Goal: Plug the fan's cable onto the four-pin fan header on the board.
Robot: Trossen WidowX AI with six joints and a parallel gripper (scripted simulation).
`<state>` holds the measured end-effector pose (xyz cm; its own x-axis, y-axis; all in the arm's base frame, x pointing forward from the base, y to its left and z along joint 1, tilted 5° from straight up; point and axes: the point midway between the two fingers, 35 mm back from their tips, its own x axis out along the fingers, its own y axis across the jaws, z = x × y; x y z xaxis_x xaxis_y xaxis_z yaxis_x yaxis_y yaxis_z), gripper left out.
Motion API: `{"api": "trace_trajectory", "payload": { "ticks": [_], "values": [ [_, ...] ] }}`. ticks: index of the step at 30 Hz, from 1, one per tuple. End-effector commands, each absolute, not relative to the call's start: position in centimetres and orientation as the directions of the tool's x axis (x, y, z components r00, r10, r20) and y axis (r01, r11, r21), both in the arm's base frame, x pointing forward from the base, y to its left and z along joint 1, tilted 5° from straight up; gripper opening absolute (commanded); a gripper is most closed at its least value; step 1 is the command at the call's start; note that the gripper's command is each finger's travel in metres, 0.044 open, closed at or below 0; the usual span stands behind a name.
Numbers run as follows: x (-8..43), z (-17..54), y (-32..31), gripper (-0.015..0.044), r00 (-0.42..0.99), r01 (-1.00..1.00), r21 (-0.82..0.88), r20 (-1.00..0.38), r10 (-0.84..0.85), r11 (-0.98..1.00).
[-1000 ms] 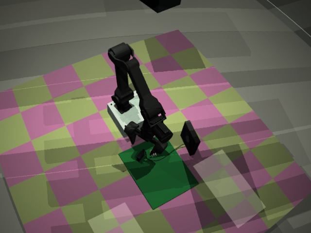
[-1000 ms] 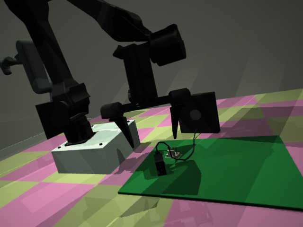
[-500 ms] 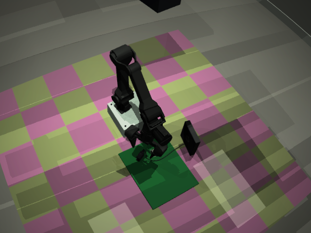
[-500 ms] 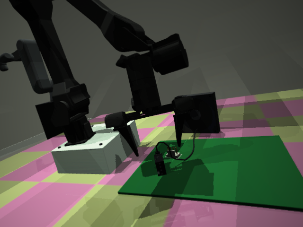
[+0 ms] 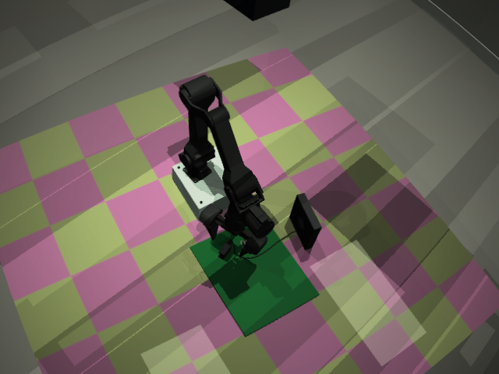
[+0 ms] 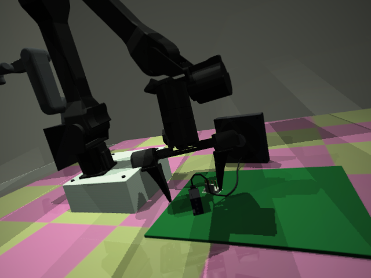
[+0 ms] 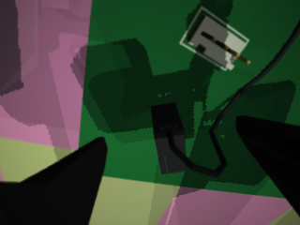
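Observation:
The fan's plug (image 5: 225,250) (image 6: 196,201) (image 7: 170,152), a small black block, is beside the header over the green board (image 5: 257,314) (image 6: 314,215) (image 7: 127,161). It looks slightly tilted in the exterior view; whether it touches the board is unclear. The header (image 5: 242,242) (image 6: 208,187) (image 7: 216,42) is pale with bare pins, apart from the plug. My gripper (image 5: 228,246) (image 6: 195,195) (image 7: 170,133) is wide open, its fingers on either side of the plug with gaps. One fingertip appears close to the header in the exterior view. The black cable (image 5: 277,242) (image 6: 237,176) (image 7: 244,88) loops from the plug.
The black fan (image 5: 305,221) (image 6: 260,140) stands upright beside the board, joined to the cable. The white base block (image 5: 185,188) (image 6: 98,194) of the arm is at the board's other side. The cable runs past the header and one finger.

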<state>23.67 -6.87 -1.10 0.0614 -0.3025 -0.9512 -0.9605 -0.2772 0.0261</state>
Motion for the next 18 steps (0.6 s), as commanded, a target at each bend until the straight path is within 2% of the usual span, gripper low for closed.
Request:
{"api": "trace_trajectory", "payload": {
  "ticks": [1, 7, 18],
  "values": [
    [23.69, -1.06, -6.87, 0.0387, 0.062, -0.96, 0.025, -0.951, -0.303, -0.277],
    [23.69, -1.06, -6.87, 0.023, 0.062, -0.96, 0.025, -0.951, -0.303, -0.277],
    [23.69, -1.06, -6.87, 0.0157, 0.062, -0.96, 0.025, -0.951, -0.303, -0.277]
  ]
}}
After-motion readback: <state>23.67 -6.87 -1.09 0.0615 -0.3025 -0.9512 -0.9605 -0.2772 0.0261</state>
